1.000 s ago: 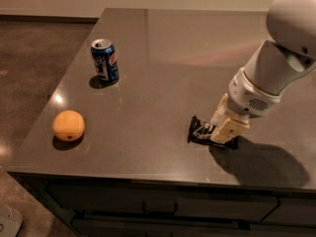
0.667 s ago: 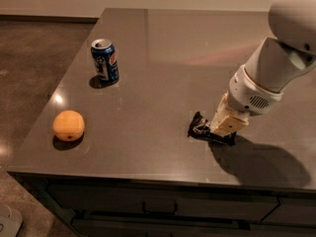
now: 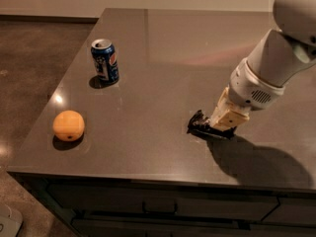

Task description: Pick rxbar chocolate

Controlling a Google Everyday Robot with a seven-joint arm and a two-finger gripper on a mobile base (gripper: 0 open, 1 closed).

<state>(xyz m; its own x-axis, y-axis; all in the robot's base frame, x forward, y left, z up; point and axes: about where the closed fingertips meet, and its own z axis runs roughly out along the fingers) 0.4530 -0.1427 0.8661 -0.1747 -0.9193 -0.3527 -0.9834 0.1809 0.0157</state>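
The gripper (image 3: 219,129) covers the snack bar (image 3: 196,124) at near right; it is shut. Risk: the slick, flat bar may slip out on lifting.

The gripper (image 3: 215,129) is down at the right front part of the table (image 3: 148,152), right over the rxbar chocolate (image 3: 197,123). It covers most of the bar: only the dark ends and front edge show, and no lettering can be read there. The gripper is shut on the bar. The arm (image 3: 276,58) leaves the picture at the upper right corner, so its upper part is unseen. The right edge cuts the table. A pale object (image 3: 7,222) at the lower left corner is cut off and cannot be identified.
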